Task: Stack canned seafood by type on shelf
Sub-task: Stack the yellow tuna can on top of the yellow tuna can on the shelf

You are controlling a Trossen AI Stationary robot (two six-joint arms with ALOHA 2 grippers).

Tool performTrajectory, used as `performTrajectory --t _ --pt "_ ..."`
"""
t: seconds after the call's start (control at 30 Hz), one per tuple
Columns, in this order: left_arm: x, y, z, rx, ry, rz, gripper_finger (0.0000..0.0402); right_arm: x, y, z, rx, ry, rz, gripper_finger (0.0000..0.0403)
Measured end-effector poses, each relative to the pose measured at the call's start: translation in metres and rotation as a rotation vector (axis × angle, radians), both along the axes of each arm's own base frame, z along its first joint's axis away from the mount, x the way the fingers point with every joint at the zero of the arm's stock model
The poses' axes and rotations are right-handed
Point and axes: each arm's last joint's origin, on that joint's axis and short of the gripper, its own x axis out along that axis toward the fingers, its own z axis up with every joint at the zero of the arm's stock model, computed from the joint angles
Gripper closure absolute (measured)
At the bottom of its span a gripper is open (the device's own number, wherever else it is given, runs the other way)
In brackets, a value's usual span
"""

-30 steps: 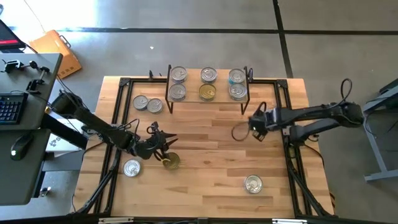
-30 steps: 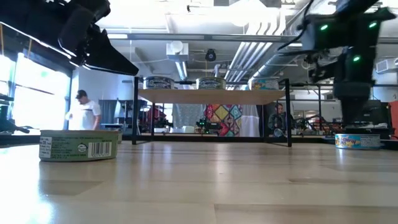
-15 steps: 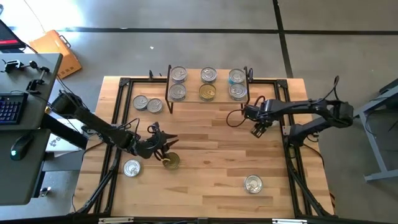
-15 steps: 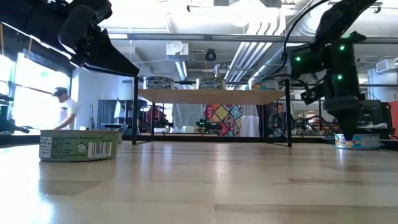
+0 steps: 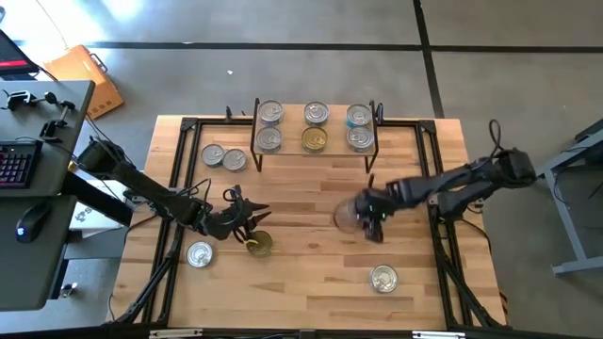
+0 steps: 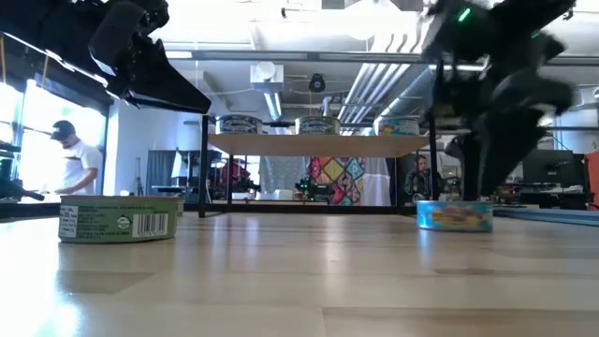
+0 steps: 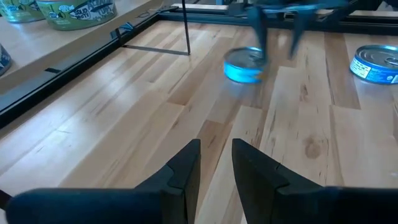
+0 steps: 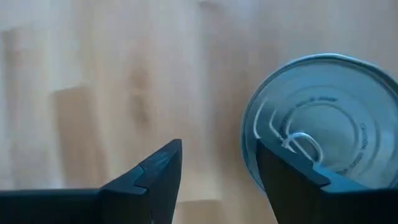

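Left gripper (image 7: 216, 163) empty above table (image 7: 124, 124), blue-sided tin (image 7: 244, 65) ahead

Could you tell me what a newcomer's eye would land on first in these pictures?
Probably the shelf at the table's far edge, with six tins in two rows on top. Next, the right gripper, jaws open, near the table's middle right beside a blue-sided tin. Then the left gripper, over the table's left front, hovering just by a gold-lidded tin.
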Motion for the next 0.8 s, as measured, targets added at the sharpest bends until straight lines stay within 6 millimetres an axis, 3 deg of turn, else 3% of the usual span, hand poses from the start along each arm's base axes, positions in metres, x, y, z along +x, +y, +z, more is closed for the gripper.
performTrajectory --t 0.23,0.47,0.57,0.67,0.8 --pt "0.0 0.0 0.0 0.004 -0.001 -0.002 0.0316 0.004 0.06 -0.004 -0.278 -0.175 0.141 0.0204" --pt "0.0 0.0 0.0 0.006 0.0 -0.003 0.0316 0.004 0.085 -0.031 -0.502 -0.142 0.275 0.0215" --pt "0.0 -0.001 0.0 0.037 0.024 -0.047 0.0316 0.012 0.087 -0.044 -0.581 -0.161 0.27 0.0253" --pt "0.002 -0.008 -0.003 0.096 0.09 -0.234 0.0316 0.022 0.087 -0.054 -0.631 -0.204 0.219 0.0315" --pt "0.008 -0.018 -0.008 0.232 0.094 -0.368 0.0316 0.038 0.079 -0.057 -0.575 -0.278 0.127 0.039"
